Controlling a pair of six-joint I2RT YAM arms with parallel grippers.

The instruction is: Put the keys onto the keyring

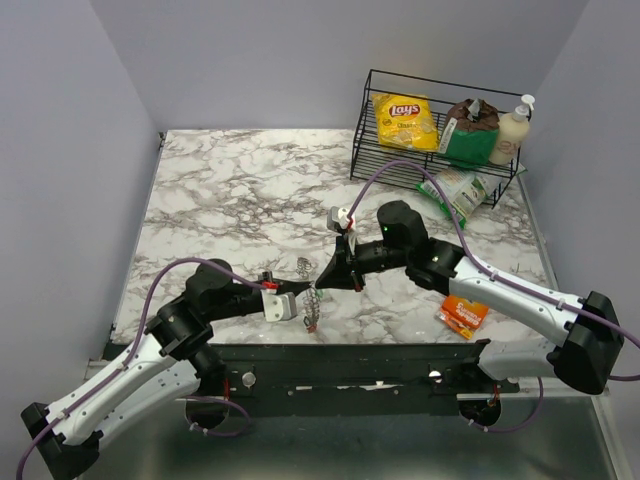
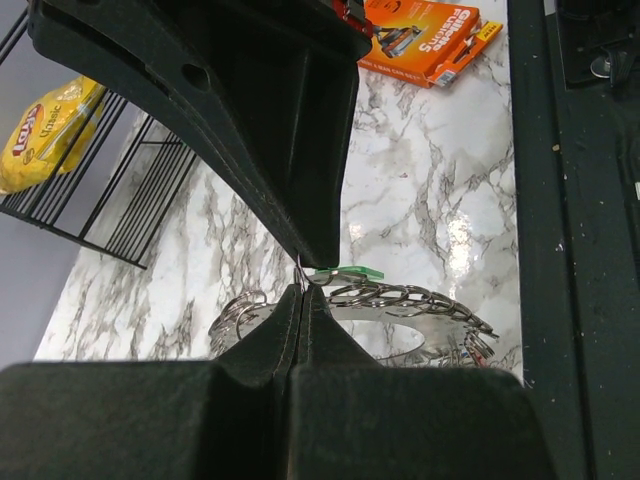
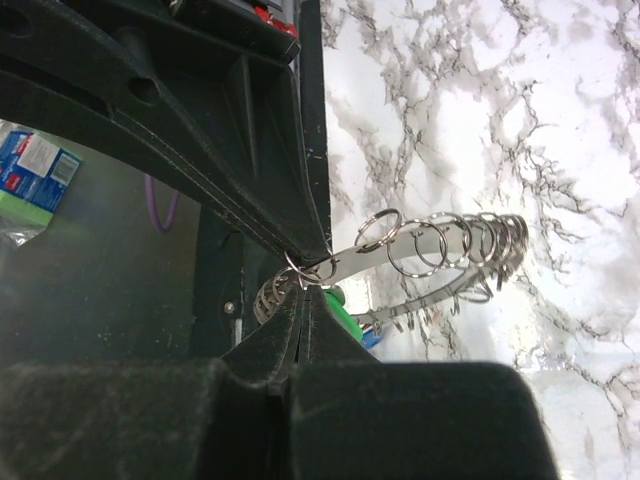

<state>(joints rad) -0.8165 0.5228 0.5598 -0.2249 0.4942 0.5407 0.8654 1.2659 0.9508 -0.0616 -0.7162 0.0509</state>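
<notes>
- keyring (image 1: 312,312) is held at the near edge of the tabletop (image 1: 230,200), mid-width, between both pincers.
- left pincer (image 2: 305,288) is clamped on its rim.
- right pincer (image 3: 310,272) is likewise clamped on the rim.
- green key (image 2: 350,272) and blue key (image 3: 370,340) are seen at the rim.

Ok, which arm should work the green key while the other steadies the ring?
Likely left: the left gripper pinches beside the green key; the right gripper clamps the keyring band, suited to steadying.
</notes>
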